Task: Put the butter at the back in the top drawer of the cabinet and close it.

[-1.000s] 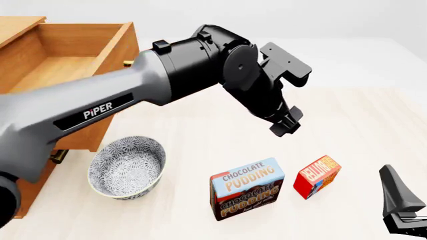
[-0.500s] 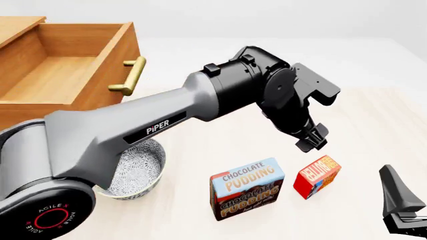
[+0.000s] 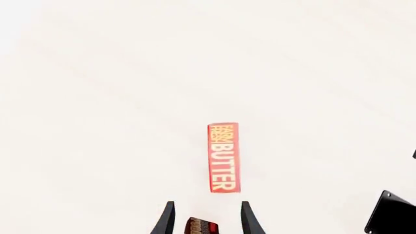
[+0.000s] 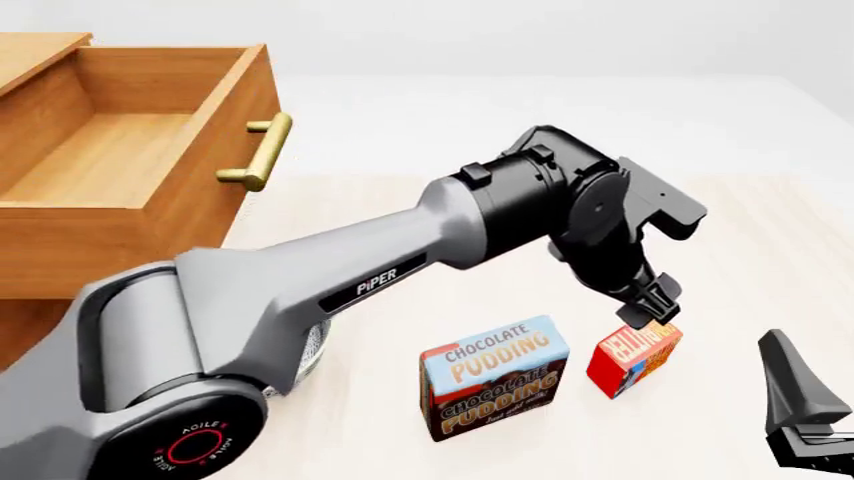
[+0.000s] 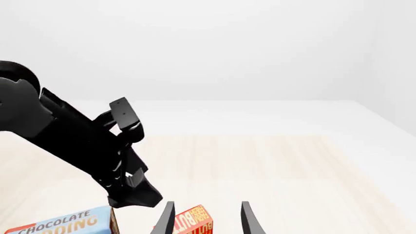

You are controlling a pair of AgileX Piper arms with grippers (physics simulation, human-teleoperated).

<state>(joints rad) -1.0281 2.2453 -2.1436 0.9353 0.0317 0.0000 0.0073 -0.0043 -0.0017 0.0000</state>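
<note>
Two pincers show in the front view. The left pincer (image 4: pixel 650 310) hangs just above the butter (image 4: pixel 635 354), which stands on the surface (image 4: pixel 747 260) beside the pudding box (image 4: pixel 495 378); whether its fingers are apart cannot be told here. The right pincer (image 4: pixel 801 420) waits low at the near right edge, its spread unreadable too. The drawer (image 4: pixel 127 150) of the cabinet (image 4: pixel 40 300) is pulled out and, as far as its inside shows, holds nothing. A bowl (image 4: pixel 318 345) peeps from behind the left arm; its contents are hidden.

In the left wrist view the fingers (image 3: pixel 165 222) stand apart, with the butter (image 3: pixel 223 157) ahead of them and lined up with the gap. The step in hand looks like the approach for the grasp; next the pincer must descend to straddle the box, then clamp.

In the right wrist view the right fingers (image 5: pixel 249 219) stand apart and hold nothing, with the butter (image 5: pixel 193 222) beyond them and the left pincer (image 5: pixel 133 192) just over it.
</note>
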